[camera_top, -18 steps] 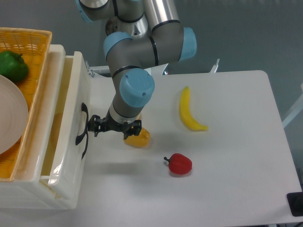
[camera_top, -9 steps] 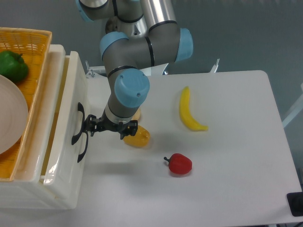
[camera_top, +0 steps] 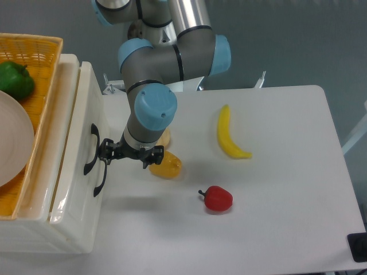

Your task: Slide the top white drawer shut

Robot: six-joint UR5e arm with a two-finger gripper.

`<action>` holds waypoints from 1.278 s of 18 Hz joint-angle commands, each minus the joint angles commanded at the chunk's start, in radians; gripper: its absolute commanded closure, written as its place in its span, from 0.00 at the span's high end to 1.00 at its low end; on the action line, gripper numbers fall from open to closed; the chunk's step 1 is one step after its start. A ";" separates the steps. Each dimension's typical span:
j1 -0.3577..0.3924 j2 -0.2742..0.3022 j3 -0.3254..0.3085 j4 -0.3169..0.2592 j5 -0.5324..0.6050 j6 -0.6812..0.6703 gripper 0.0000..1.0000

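The top white drawer (camera_top: 90, 94) is the uppermost part of the white unit at the left. It stands out only a little, and a narrow yellowish slit of its inside (camera_top: 62, 172) shows. Its flat front carries a black arched handle (camera_top: 90, 153). The lower drawer's similar black handle (camera_top: 101, 182) shows just below. My gripper (camera_top: 106, 153) points left, its fingers wide open and empty, with the tips against the drawer front beside the top handle.
A yellow wicker basket (camera_top: 40, 51) on top of the unit holds a green pepper (camera_top: 14, 80) and a white plate (camera_top: 11, 143). On the table lie a yellow banana (camera_top: 228, 134), a red fruit (camera_top: 218, 198) and an orange-yellow fruit (camera_top: 166, 166) under my wrist.
The gripper has moved left with the drawer front. The drawer has slid into the unit and its open gap has narrowed to a slit.
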 joint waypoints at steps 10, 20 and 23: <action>-0.008 0.000 0.000 0.002 -0.003 -0.021 1.00; -0.009 -0.002 0.008 0.002 -0.002 -0.020 1.00; 0.002 -0.002 0.028 0.002 0.003 -0.012 1.00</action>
